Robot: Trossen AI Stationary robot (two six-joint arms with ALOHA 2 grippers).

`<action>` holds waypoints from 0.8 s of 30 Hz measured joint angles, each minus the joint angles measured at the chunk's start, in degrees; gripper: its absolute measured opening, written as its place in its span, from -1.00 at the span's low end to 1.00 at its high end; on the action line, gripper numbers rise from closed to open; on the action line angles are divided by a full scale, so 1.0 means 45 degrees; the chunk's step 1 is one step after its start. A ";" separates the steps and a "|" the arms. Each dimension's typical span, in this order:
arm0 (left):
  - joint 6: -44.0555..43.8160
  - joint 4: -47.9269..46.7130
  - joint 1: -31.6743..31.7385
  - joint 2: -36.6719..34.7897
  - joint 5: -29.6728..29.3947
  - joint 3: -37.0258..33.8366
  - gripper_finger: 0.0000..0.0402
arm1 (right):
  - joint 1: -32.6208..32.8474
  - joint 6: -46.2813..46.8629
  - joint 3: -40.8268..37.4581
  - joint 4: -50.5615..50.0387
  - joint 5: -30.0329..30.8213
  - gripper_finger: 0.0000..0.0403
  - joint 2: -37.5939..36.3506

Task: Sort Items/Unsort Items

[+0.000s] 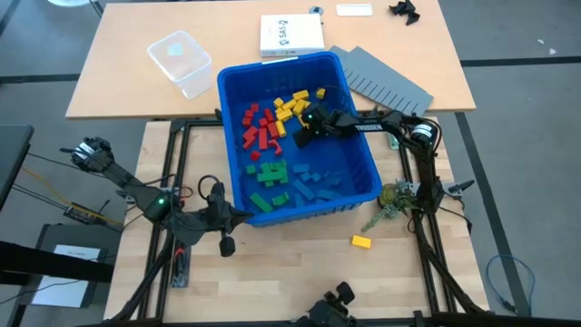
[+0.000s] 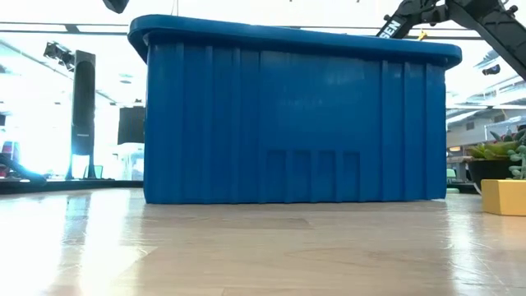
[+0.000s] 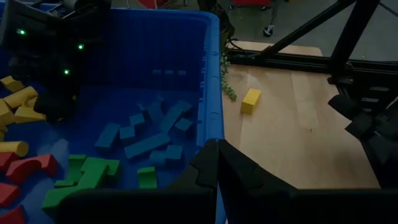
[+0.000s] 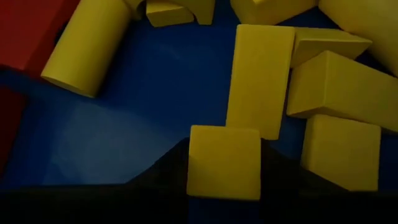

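Yellow square-faced block (image 4: 224, 162) between right pincer's (image 4: 224, 171) dark fingers, among yellow blocks.

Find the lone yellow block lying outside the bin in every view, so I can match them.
High: yellow block on the table, just past the bin's near right corner.
Low: at the far right edge, right of the bin.
Left wrist: on bare wood, beside the bin wall.
Right wrist: not in view.
Shared landmark: the bin.
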 joint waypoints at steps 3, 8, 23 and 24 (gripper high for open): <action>0.0003 -0.0001 0.0000 0.0000 -0.0003 0.0000 -0.93 | 0.0023 -0.0007 0.0000 0.0086 0.0009 -0.35 -0.0034; 0.0015 -0.0003 0.0000 0.0002 -0.0008 0.0000 -0.93 | 0.0270 -0.0610 0.0006 -0.0080 -0.0233 -0.35 -0.0344; 0.0015 -0.0005 0.0000 0.0003 -0.0042 0.0000 -0.93 | 0.1039 -0.2088 0.0019 0.0288 -0.0550 -0.35 -0.3280; 0.0015 -0.0008 0.0000 0.0000 -0.0042 0.0000 -0.93 | 0.1137 -0.2219 0.0019 0.0292 -0.0545 -0.35 -0.3535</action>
